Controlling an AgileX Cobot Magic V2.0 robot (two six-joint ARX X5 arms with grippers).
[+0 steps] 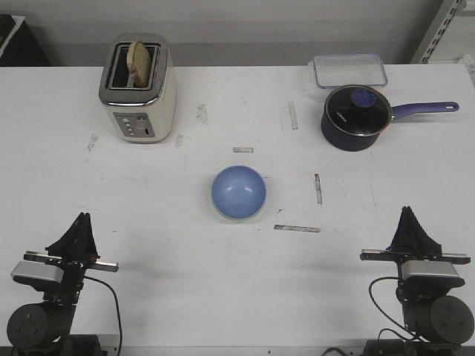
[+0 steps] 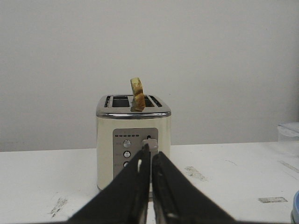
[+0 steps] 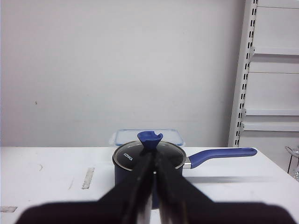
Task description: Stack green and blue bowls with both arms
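Observation:
The blue bowl [image 1: 238,192] sits upright in the middle of the table. A thin pale green edge [image 1: 225,215] shows under its near rim, so the green bowl seems to lie nested beneath it. A sliver of the bowl [image 2: 295,207] shows at the edge of the left wrist view. My left gripper [image 1: 82,217] moves slowly above the table's front left, shut and empty, far from the bowls. In its wrist view the left gripper [image 2: 150,149] points at the toaster. My right gripper [image 1: 407,211] rests at the front right, shut and empty. From its wrist camera the right gripper [image 3: 153,156] faces the saucepan.
A cream toaster [image 1: 138,89] with a slice of bread stands at the back left. A dark blue saucepan [image 1: 356,116] with a glass lid stands at the back right, its handle pointing right. A clear plastic box [image 1: 349,70] lies behind it. Tape marks dot the table.

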